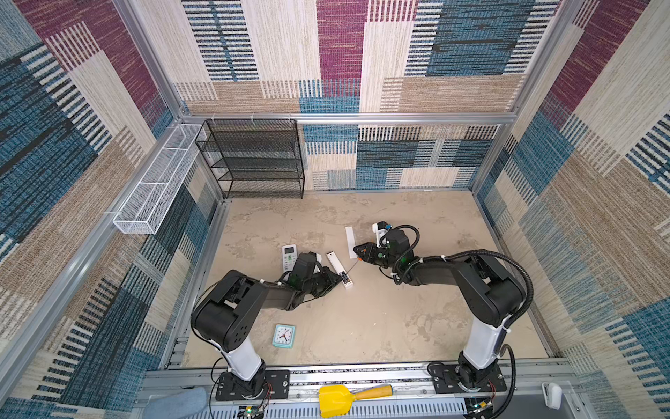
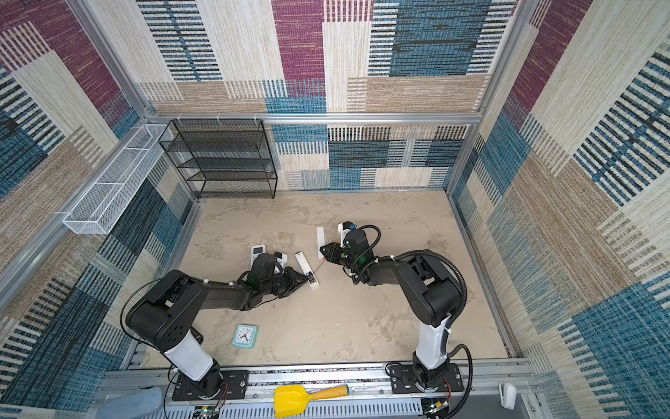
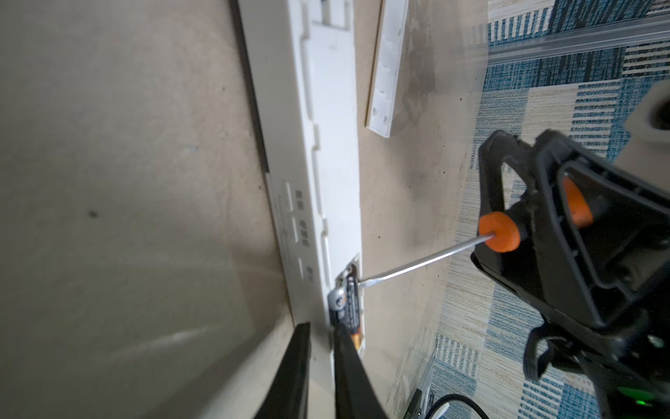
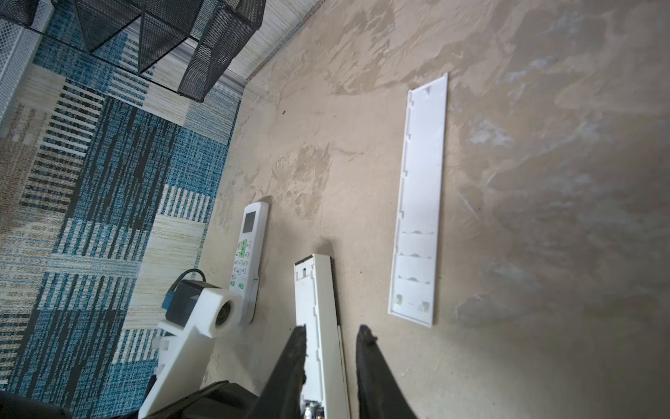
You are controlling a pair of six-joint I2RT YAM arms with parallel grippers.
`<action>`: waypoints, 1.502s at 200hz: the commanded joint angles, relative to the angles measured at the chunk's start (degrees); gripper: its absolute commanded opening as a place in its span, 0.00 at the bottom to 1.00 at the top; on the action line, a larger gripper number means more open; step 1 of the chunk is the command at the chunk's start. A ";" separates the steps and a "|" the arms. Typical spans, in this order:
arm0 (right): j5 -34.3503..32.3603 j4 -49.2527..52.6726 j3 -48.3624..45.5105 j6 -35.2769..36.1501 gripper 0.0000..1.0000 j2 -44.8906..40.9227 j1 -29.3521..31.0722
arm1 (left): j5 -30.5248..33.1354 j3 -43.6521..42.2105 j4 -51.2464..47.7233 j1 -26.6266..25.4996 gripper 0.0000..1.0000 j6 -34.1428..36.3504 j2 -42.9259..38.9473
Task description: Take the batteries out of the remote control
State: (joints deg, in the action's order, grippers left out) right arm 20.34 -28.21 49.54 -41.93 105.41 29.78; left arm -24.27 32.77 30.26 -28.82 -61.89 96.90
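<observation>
Pry job in progress, looks like early days

On the table (image 1: 398, 319) the slim remote (image 3: 326, 145) lies back-up with its cover (image 4: 420, 203) parked off to the side, so the bay is open. The left gripper (image 3: 322, 326) sits over the bay end, jaws a crack apart with nothing visibly pinched, I'd guess to steady it. The right gripper (image 1: 357, 251) is clamped on the orange screwdriver (image 3: 499, 232), angled so the tip reaches the dark battery (image 3: 350, 308) sitting in the bay.

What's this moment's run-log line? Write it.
phase: prying batteries | left gripper: open, at remote | right gripper: shut on screwdriver, tip at batteries | battery cover: off
</observation>
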 commanded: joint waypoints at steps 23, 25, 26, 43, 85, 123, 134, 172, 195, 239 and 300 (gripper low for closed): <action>-3.76 6.95 1.71 6.95 0.00 -2.26 1.51 | 0.21 0.24 -2.50 0.08 0.25 0.49 -1.05; -3.95 7.05 1.77 7.13 0.00 -2.30 1.58 | 0.20 0.26 -2.49 0.12 0.25 0.46 -1.07; -4.06 7.13 1.82 7.21 0.00 -2.30 1.67 | 0.19 0.27 -2.49 0.10 0.26 0.46 -1.08; -5.38 8.43 2.76 8.71 0.00 -2.62 2.70 | 0.02 0.33 -2.32 0.13 0.27 0.42 -1.03; -9.13 11.73 5.34 13.12 0.00 -2.25 5.67 | -0.34 0.35 -2.37 0.08 0.29 0.53 -1.23; -10.41 13.09 6.53 14.60 0.00 -1.54 6.74 | -0.45 0.40 -2.31 -0.18 0.23 0.36 -0.53; -10.62 13.17 6.67 14.76 0.00 -1.35 6.95 | -0.25 0.31 -2.33 -0.48 0.22 0.19 -0.31; -13.51 15.35 8.32 17.35 0.00 -1.52 8.72 | 0.52 0.54 -2.36 -1.85 0.20 -0.43 0.41; -16.70 17.71 10.01 20.52 0.00 -1.54 10.42 | 1.00 0.76 -2.36 -2.21 0.19 -0.57 0.63; -21.66 21.50 12.66 25.63 0.00 -0.82 14.33 | 1.33 1.23 -2.36 -2.59 0.16 -0.87 1.46; -16.82 16.21 9.28 17.73 0.00 -0.38 14.06 | 2.12 1.11 -2.32 -3.66 0.13 -1.48 1.52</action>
State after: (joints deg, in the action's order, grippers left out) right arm -2.98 -12.67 60.29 -17.50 104.33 43.90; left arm -23.70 33.87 29.74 -31.79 -62.63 97.93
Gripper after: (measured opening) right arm 0.254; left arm 0.135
